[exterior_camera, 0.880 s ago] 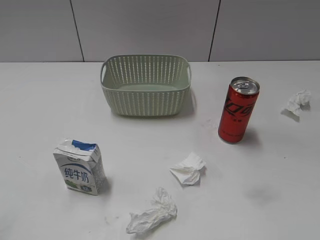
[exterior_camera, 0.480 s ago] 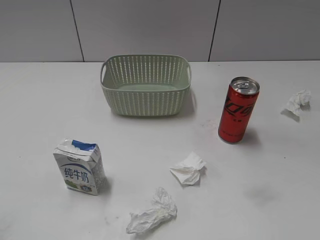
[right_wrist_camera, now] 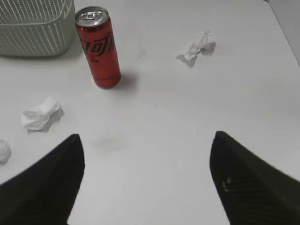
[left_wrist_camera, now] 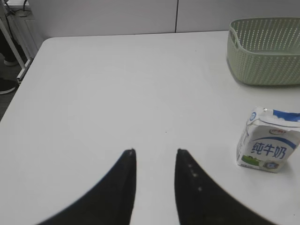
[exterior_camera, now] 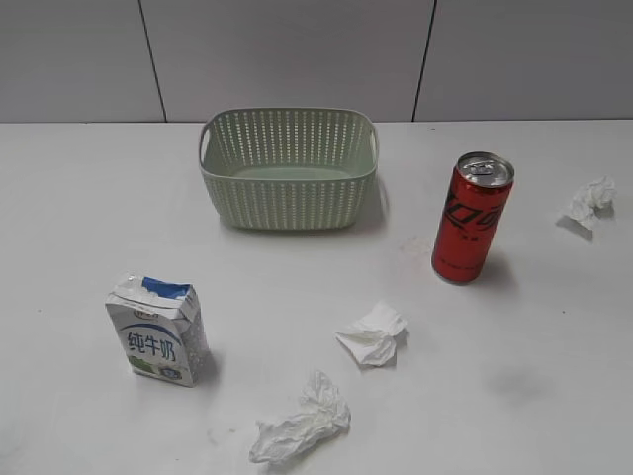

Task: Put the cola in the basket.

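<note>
Change since earlier: nothing on the table has shifted; can, basket, carton and tissues lie where they lay 0.9 s ago.
Cola: the red can [exterior_camera: 472, 218] stands upright on the white table [exterior_camera: 89, 218], right of the basket and apart from it; the right wrist view shows it [right_wrist_camera: 98, 47] just beside the basket's corner, silver top up.
Basket: the pale green basket [exterior_camera: 288, 168] sits at the back middle of the table, upright, nothing visible inside; a corner of it shows in the left wrist view [left_wrist_camera: 265, 51] and the right wrist view [right_wrist_camera: 35, 21].
Left claw: the left gripper [left_wrist_camera: 154, 152] has its two dark fingers a narrow gap apart, nothing between them, over bare table.
Right claw: the right gripper [right_wrist_camera: 147, 140] is spread wide, holding nothing, with the can well ahead of it.
Milk carton: white-and-blue carton [exterior_camera: 156, 330] stands front left, well apart from the can.
Tissues: one crumpled tissue [exterior_camera: 373, 334] in the middle, another tissue [exterior_camera: 300, 421] nearer the front edge, a third tissue [exterior_camera: 588, 201] far right.
</note>
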{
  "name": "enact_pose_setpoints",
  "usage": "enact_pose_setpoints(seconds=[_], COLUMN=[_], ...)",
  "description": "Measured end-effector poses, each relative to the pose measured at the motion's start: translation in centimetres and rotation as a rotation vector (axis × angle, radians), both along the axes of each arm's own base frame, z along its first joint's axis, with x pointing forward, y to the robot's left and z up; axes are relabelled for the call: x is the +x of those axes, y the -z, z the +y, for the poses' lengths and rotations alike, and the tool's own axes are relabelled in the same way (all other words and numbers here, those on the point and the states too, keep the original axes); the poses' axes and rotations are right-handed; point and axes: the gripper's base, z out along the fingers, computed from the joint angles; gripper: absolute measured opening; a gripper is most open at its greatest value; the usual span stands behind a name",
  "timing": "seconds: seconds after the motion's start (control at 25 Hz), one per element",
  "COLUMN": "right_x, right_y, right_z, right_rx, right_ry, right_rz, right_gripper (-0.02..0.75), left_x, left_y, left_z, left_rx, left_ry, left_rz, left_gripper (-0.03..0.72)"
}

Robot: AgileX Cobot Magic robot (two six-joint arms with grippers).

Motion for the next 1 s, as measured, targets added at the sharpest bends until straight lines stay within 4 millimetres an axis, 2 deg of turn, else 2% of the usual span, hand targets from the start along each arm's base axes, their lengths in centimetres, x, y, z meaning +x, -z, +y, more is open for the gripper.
enact_pose_setpoints(seconds=[0.32,0.56,0.8,1.0], right_x=[4.1,8.7,13.6,18.2], right_y=[-3.1,-4.6,-4.9,-3.6], right_z=[-0.1,0.2,0.4,1.1], right_rx=[0.009,0.051,0.058,0.051], right_ry=[-0.006,-0.032,-0.064,-0.109], right_rz=[0.131,0.297,0.444,0.602], right_gripper=[0.61,0.581,0.57,0.569], left_x=[0.0,0.0,0.0,0.0], left_y=[0.0,0.0,0.0,0.0], left_z=[0.0,0.0,0.0,0.0], left_rx=[0.0,0.0,0.0,-0.001], left_ry=[0.0,0.0,0.0,0.0], left_rz=[0.0,0.0,0.0,0.0], left_gripper=[0.228,0.228,0.228,0.228])
